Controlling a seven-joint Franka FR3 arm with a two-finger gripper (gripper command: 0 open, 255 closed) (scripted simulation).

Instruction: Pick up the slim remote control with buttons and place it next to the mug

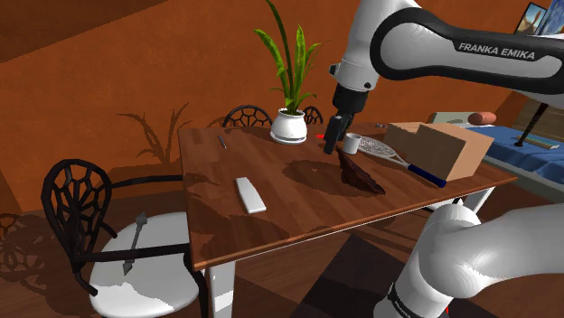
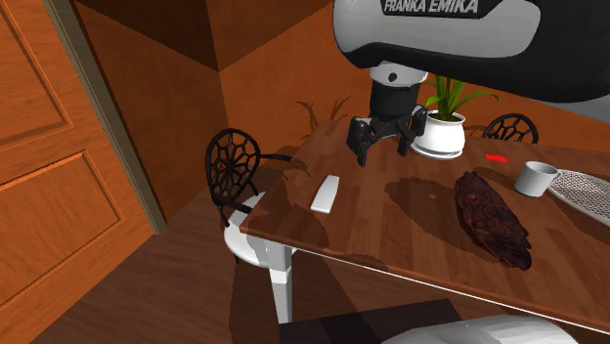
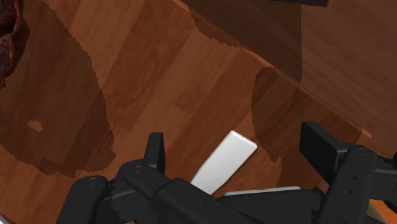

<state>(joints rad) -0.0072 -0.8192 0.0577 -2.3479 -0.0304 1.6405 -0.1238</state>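
Approach step. The all-black two-finger gripper [image 2: 382, 152] hangs above the brown wooden table [image 1: 298, 212], fingers spread and empty. The slim white slab-shaped remote control [image 1: 250, 194] lies flat near the table edge beside the black wire-backed chair [image 1: 77, 203], well apart from the small white cylindrical mug [image 1: 352, 142]. Next, judging by this pose: descend, straddle the remote's narrow width and close.

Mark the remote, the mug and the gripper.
remote [image 1: 250, 194], shoulder view, middle of its white top face.
mug [image 2: 537, 177], second exterior view, outer side wall.
gripper [image 2: 381, 154], second exterior view, midway between its open fingertips.
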